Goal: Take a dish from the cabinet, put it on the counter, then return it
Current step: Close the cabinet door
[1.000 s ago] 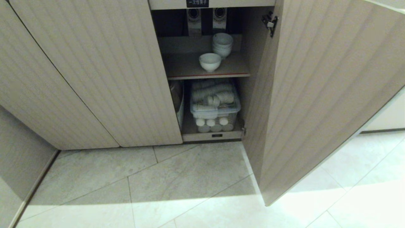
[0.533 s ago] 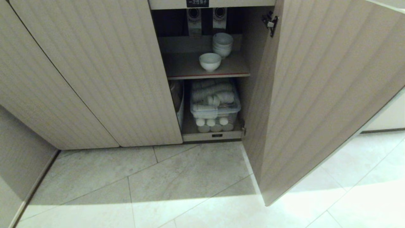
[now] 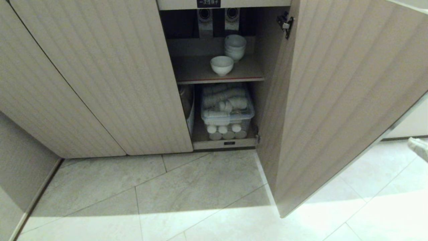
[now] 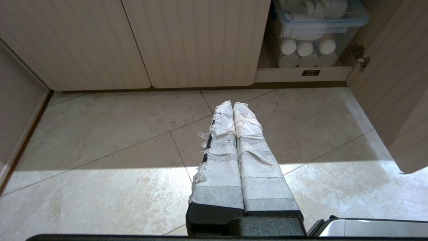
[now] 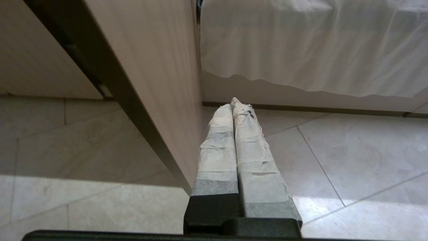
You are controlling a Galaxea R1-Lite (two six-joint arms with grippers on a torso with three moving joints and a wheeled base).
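Returning the dish seems done: the cabinet (image 3: 100,77) stands with its right-hand door (image 3: 337,100) swung wide, and the dish (image 3: 221,65), a lone white bowl, sits upright on the red-edged shelf (image 3: 200,72), just in front of a stack of bowls (image 3: 235,47) at the back right. Below the shelf a clear plastic bin (image 3: 227,113) holds white-wrapped stacks.

The right gripper (image 5: 235,108) hangs low over the tiled floor (image 3: 187,187) on the outer side of the open door, its taped fingers (image 5: 217,147) pressed together with nothing between them. A pale shape at the right edge of the head view is probably its tip, though too little shows to be sure. The left gripper (image 4: 233,108) is parked over the floor before the closed doors, fingers likewise together and empty.

The worktop is in no view. Fetching and returning the dish seem done. Next, the right arm would have to push the door shut.
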